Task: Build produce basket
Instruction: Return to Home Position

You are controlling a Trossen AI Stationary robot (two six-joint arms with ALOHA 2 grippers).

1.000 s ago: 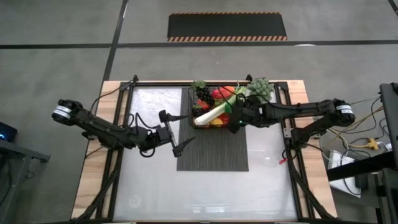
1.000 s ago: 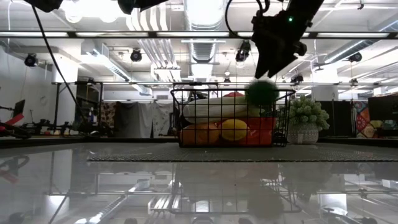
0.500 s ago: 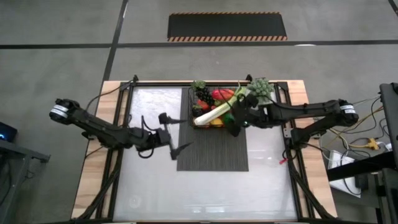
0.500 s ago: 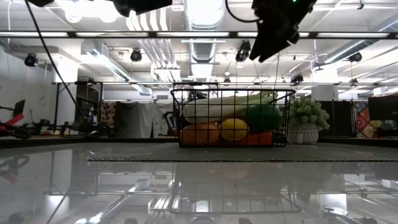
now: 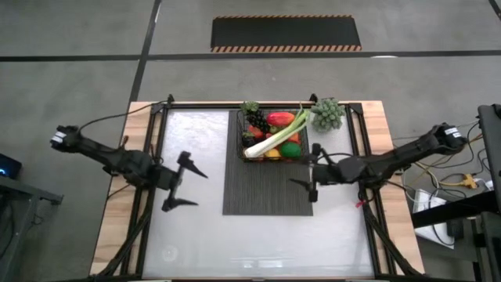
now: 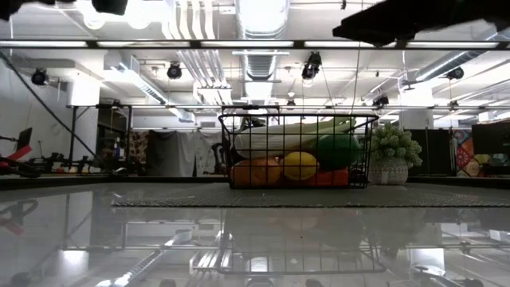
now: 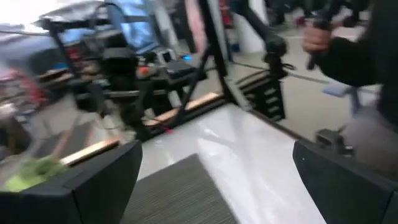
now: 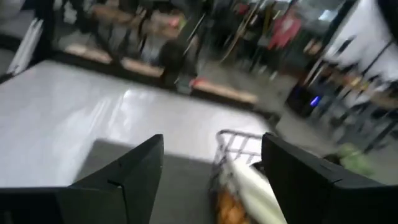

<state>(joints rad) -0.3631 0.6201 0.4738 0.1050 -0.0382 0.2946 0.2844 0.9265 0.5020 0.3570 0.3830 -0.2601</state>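
The table (image 5: 196, 227) carries a dark ribbed mat (image 5: 266, 192) at its centre.

Left arm: it extends over the bare table on the left of the mat. The left gripper (image 5: 186, 186) is above the table surface, well apart from the basket. Its fingers (image 7: 93, 186) are spread wide and hold nothing.

Right arm: it reaches in from the right side. The right gripper (image 5: 310, 169) is over the right edge of the mat, near the basket but clear of it. Its fingers (image 8: 124, 180) are partly open and hold nothing.

The basket (image 6: 295, 116) stands upright on the far end of the mat. It is filled with produce.

A small potted plant (image 5: 327, 113) stands just beside the basket on its right, off the mat.

Basket contents:
- The leek (image 5: 274, 139) lies diagonally across the top of the load.
- An orange (image 6: 256, 171) and a lemon (image 6: 300, 166) lie side by side low against the near wall.
- A lime (image 6: 336, 150) rests above them at the right end.
- Dark grapes (image 5: 255, 120) occupy the far left corner.
- A red piece (image 5: 280, 118) lies beside the grapes.
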